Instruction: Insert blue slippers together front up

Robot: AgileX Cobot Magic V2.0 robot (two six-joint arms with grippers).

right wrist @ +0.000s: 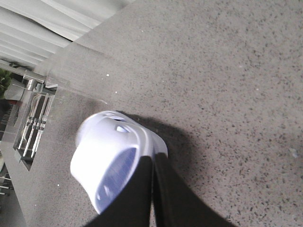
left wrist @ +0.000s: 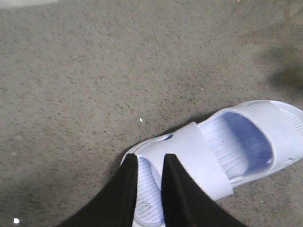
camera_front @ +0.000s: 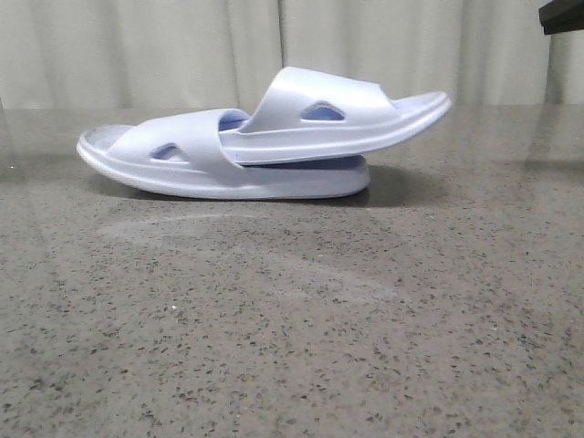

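The blue slippers are nested on the grey speckled table. The lower slipper [camera_front: 182,169] lies flat with its toe to the left. The upper slipper [camera_front: 347,109] has its front tucked under the lower one's strap, and its other end juts up to the right. My left gripper [left wrist: 150,163] hangs above the lower slipper's toe end [left wrist: 203,156], its fingers a little apart with nothing between them. The upper slipper's strap [left wrist: 279,130] lies beyond. My right gripper [right wrist: 152,158] is shut and empty above the slippers' end [right wrist: 104,151]. Only the tip of one gripper shows in the front view.
A pale curtain [camera_front: 164,46] hangs behind the table. A black arm part [camera_front: 561,14] sits at the top right of the front view. In the right wrist view the table edge and a metal rack [right wrist: 28,123] lie beyond the slippers.
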